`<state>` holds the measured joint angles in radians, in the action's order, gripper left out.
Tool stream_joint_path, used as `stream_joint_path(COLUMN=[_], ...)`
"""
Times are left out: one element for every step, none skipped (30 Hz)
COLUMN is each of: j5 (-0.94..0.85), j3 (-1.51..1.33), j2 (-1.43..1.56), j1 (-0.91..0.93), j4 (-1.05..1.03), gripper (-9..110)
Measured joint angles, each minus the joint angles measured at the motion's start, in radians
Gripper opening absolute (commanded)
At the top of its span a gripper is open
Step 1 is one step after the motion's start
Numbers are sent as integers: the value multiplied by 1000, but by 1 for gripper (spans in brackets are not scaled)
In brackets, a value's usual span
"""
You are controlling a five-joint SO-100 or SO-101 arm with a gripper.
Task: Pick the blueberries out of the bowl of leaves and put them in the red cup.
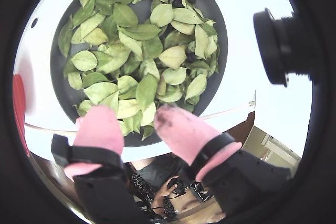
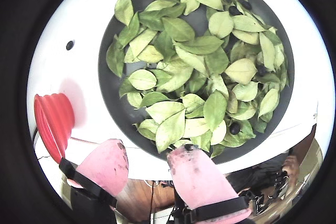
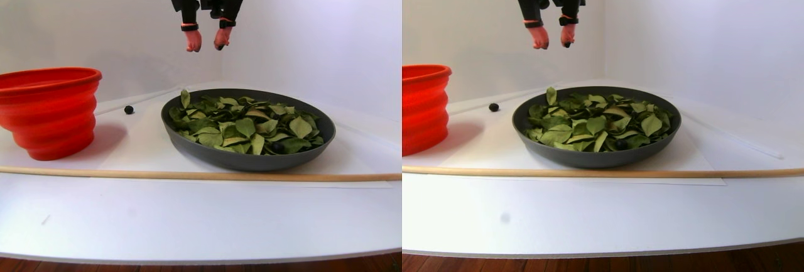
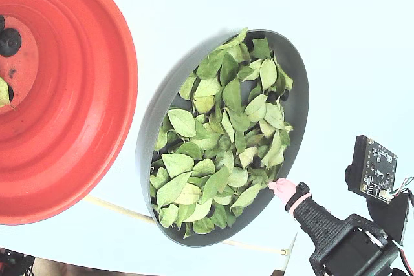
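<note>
Gripper (image 2: 149,163) empty, jaws parted, hovering high above bowl (image 2: 107,90); nearest berry (image 2: 234,128) among leaves (image 2: 181,85) at 2 o'clock from fingertips.

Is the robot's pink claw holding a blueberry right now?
No. The gripper is open and empty, hanging above the bowl of leaves.

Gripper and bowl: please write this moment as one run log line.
gripper: open, empty, high above bowl | blueberries: few visible among leaves | red cup: holds berries
</note>
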<state>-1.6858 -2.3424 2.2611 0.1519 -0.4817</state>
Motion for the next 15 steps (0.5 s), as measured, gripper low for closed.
stream_joint_path(j5=[-9,-15,-25,-32,-40,-48,-54,-61,-67,-75,-78,-86,-92,-98,-101], j3=[0,0,0,0,0,0,0,0,0,0,0,-5,-9,-17,-21], j2=[-3,-8,-8,-8,-8,-8,-8,-8,-8,-8,-8,-12,-23,-32,-38], j1=[9,18,26,32,38,43,49,54,60,64,69,75,83,89,95], j4=[0,0,0,0,0,0,0,0,0,0,0,2,8,14,17], gripper=[14,14,14,14,14,14,14,14,14,14,14,14,14,13,13])
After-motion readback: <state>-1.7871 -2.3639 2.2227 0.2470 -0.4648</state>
